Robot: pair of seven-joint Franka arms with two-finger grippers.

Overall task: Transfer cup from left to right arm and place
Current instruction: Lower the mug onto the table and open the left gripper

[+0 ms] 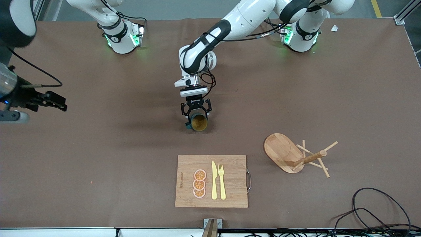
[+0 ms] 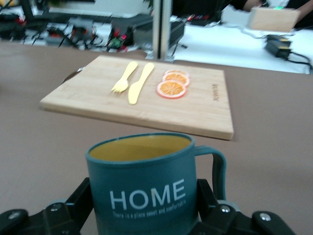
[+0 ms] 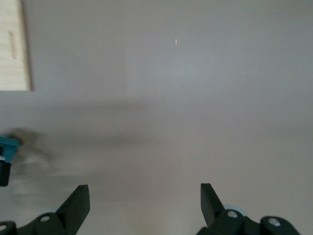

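Note:
My left gripper [image 1: 196,113] is shut on the dark teal cup [image 1: 199,122] and holds it over the middle of the table. The cup lies tipped, its yellowish mouth turned toward the front camera and its handle toward the right arm's end. In the left wrist view the cup [image 2: 146,186] reads "HOME" and sits between the black fingers [image 2: 80,198] of the left gripper [image 2: 144,196]. My right gripper [image 1: 59,102] hangs open over the right arm's end of the table. The right wrist view shows that gripper [image 3: 144,196] with only bare table between its fingers.
A wooden cutting board [image 1: 233,177] lies nearer the front camera than the cup, carrying orange slices [image 1: 199,184], a yellow knife [image 1: 214,181] and a fork [image 1: 222,181]. A wooden peg rack [image 1: 296,156] lies tipped over toward the left arm's end. Black cables [image 1: 371,210] trail near that corner.

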